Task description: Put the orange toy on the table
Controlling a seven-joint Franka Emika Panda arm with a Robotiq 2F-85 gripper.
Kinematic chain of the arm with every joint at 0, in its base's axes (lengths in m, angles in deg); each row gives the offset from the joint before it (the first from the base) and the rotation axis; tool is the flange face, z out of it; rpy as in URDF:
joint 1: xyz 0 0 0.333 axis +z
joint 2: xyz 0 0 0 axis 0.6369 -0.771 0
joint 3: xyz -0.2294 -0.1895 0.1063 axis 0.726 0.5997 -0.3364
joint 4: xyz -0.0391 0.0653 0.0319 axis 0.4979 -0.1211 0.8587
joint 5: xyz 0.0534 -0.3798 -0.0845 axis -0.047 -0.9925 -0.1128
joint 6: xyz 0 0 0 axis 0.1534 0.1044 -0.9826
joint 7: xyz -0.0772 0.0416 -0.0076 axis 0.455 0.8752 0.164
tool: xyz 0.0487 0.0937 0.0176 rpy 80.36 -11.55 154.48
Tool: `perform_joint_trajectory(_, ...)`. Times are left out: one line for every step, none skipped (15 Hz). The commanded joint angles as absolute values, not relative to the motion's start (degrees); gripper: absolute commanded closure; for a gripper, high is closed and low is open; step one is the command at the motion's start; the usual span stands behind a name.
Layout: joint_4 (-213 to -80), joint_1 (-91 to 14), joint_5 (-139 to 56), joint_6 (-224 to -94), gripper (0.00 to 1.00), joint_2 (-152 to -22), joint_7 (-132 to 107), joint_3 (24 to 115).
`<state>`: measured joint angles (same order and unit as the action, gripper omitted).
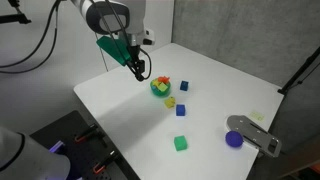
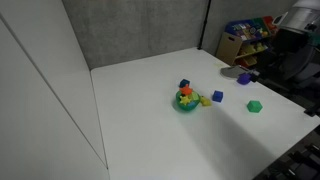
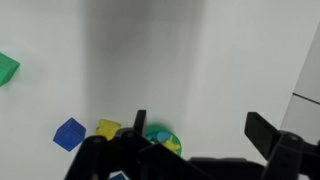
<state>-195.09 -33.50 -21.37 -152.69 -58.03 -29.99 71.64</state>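
The orange toy (image 1: 163, 82) sits on top of the pieces in a small green bowl (image 1: 158, 91) near the middle of the white table (image 1: 120, 105). It also shows in an exterior view (image 2: 185, 93) in the bowl (image 2: 186, 104). My gripper (image 1: 138, 68) hangs well above and to the left of the bowl, open and empty. In the wrist view the open fingers (image 3: 200, 128) frame bare table, with the bowl (image 3: 162, 140) by the left finger. The orange toy is hidden there.
A yellow piece (image 1: 170, 102), two blue cubes (image 1: 183, 85) (image 1: 181, 111) and a green cube (image 1: 180, 143) lie around the bowl. A purple piece (image 1: 234, 139) and a grey object (image 1: 255, 133) lie near the table's edge. A shelf of toys (image 2: 245, 40) stands beyond the table.
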Motion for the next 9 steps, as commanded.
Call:
perform_joint_trajectory(-194.92,-34.85,-21.07,-152.48,0.0,-58.04,-30.21,70.33)
perform_joint_trajectory(-194.89,-34.85,-21.07,-152.48,0.0,-58.02,-30.21,70.33)
perform_joint_trajectory(-194.88,-34.85,-21.07,-152.48,0.0,-58.02,-30.21,70.33)
perform_joint_trajectory(-194.88,-34.85,-21.07,-152.48,0.0,-58.02,-30.21,70.33)
perform_joint_trajectory(-194.88,-34.85,-21.07,-152.48,0.0,-58.02,-30.21,70.33)
perform_joint_trajectory(-193.82,-34.86,-21.27,-152.97,0.0,-59.25,-29.91,70.11)
perform_joint_trajectory(-193.06,-34.88,-21.06,-152.88,0.0,-60.01,-29.97,69.96)
perform_joint_trajectory(-191.74,-34.9,-21.36,-153.15,0.0,-61.32,-29.73,69.68)
perform_joint_trajectory(-190.73,-34.92,-21.43,-153.32,0.0,-62.3,-29.58,69.44)
